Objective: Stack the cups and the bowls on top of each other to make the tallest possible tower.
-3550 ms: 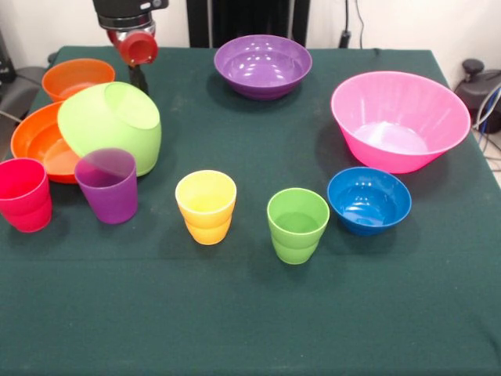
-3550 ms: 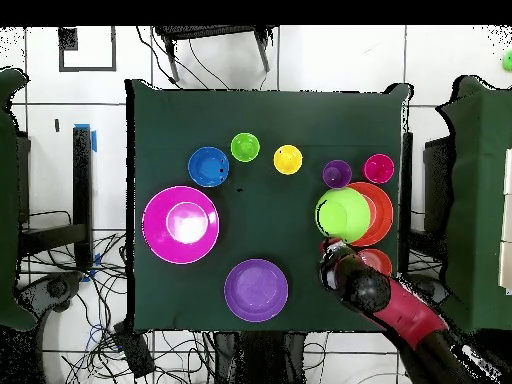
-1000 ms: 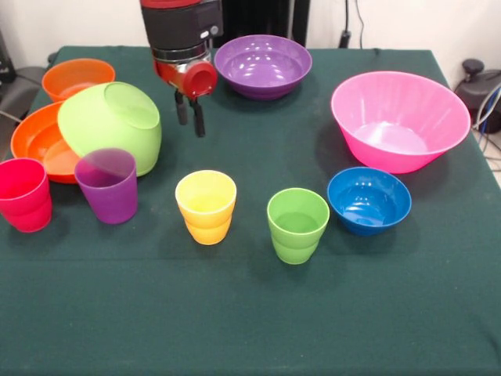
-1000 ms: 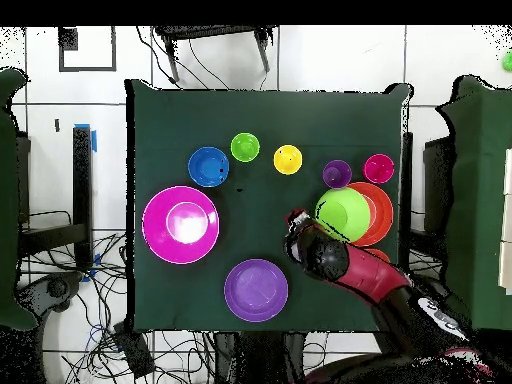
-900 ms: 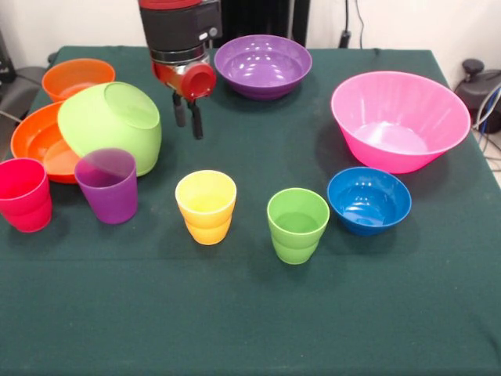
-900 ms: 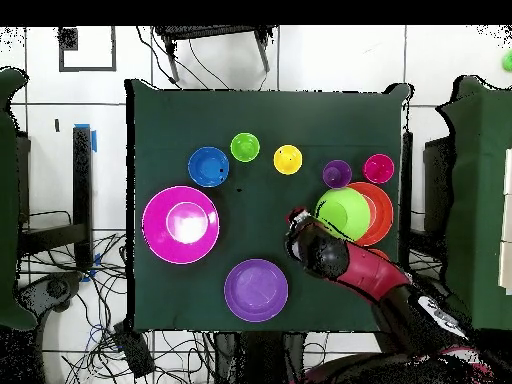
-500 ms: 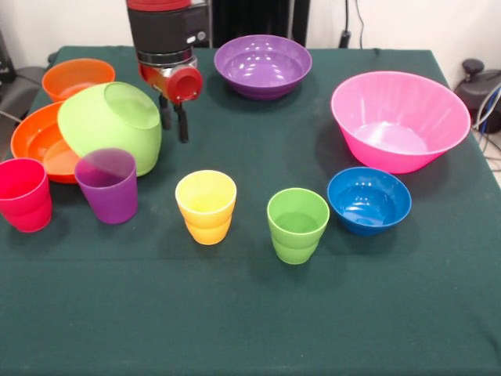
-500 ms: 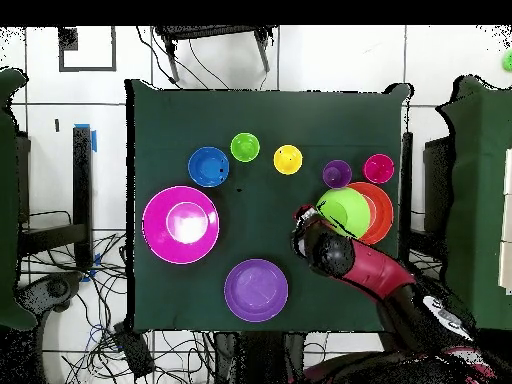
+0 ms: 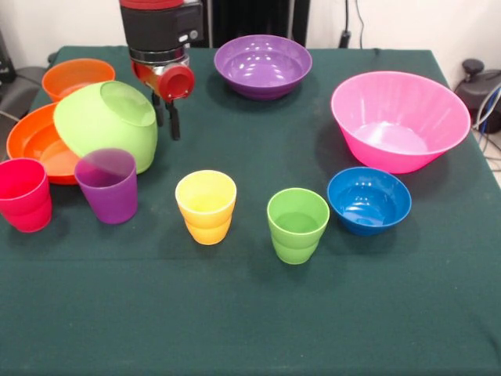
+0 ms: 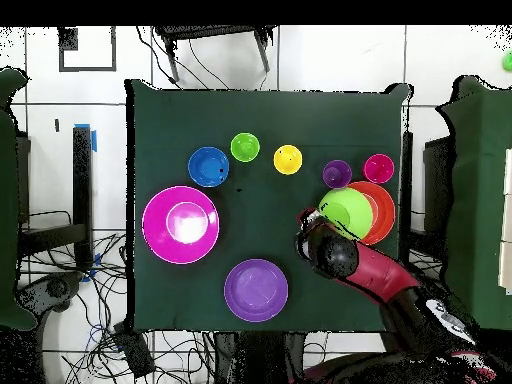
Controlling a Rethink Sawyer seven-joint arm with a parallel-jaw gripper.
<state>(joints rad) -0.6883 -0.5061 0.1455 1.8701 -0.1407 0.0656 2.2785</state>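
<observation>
My gripper hangs low beside the lime green bowl, its left finger against the bowl's side. The fingers stand open by a narrow gap with nothing between them. That bowl lies tipped on its side in the large orange bowl. The small orange bowl is behind them. The purple bowl, pink bowl and blue bowl sit upright and apart. Red, purple, yellow and green cups stand in a row. No tower is in view.
From above, the arm reaches over the table's right part, with the gripper just left of the lime green bowl. Bare green cloth spreads in front of the cups. Cables lie on the floor around the table.
The gripper has travelled left from beside the purple bowl to the lime green bowl and nudged it and the large orange bowl slightly left. Everything else kept its place.
</observation>
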